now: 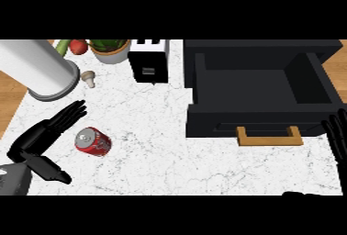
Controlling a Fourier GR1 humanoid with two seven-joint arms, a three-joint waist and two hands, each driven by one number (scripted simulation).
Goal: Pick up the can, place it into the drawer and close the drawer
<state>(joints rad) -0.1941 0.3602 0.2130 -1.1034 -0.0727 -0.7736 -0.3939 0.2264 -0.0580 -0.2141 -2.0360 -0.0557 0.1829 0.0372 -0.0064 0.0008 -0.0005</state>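
L hand (41, 135) was open, fingers straight, held nothing, just beside 1 upright can (93, 141). Best to wrap across its barrel. R hand (337, 133) open, idle.

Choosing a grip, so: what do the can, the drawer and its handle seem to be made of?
The can looks like metal: silvery top, glossy red printed side. The drawer is matte black with no grain showing, painted wood or metal, hard to tell. Its handle is flat tan, possibly wood.
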